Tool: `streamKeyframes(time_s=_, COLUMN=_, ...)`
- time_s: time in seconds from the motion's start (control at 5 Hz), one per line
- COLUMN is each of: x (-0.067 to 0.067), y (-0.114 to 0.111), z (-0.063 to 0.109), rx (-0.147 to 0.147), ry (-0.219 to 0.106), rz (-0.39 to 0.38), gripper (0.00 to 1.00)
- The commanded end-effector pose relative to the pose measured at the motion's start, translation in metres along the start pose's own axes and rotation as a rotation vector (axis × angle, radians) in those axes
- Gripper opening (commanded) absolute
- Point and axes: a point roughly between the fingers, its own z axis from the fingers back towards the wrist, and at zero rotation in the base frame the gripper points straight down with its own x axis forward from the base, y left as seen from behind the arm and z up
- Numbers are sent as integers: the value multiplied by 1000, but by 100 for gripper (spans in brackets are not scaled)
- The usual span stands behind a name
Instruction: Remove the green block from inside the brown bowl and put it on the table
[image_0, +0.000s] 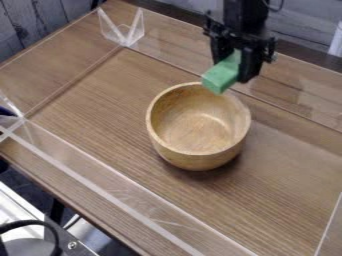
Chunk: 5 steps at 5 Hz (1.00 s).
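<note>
The wood-grain worktop (94, 110) carries 1 round wooden bowl (198, 125), its inside bare. Above the bowl's far rim hangs the gripper (238, 72) — fingers clamped tight on the green block (223, 76), held tilted in the air.

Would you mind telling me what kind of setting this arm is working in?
Probably a lab test bench: a wood-grain table fenced with clear acrylic walls, holding only a wooden bowl, while the end effector carries a green block.

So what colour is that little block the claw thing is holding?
Bright green. The green block shows in the camera view, held by the gripper beyond the brown bowl.
</note>
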Motion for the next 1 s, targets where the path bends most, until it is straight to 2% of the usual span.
streamKeyframes(time_s=0.0, x=18, y=-2, z=7, rx=26, ry=-68, rz=-56, gripper=0)
streamKeyframes(time_s=0.2, x=10, y=-9, z=-7, rx=85, ry=-131, rz=-52, gripper=0)
streamKeyframes(time_s=0.4, x=3, y=-12, z=-9, rx=137, ry=-193, rz=-43, gripper=0)
streamKeyframes(time_s=0.8, x=-11, y=-4, z=-14, rx=60, ry=-180, rz=-22, gripper=0)
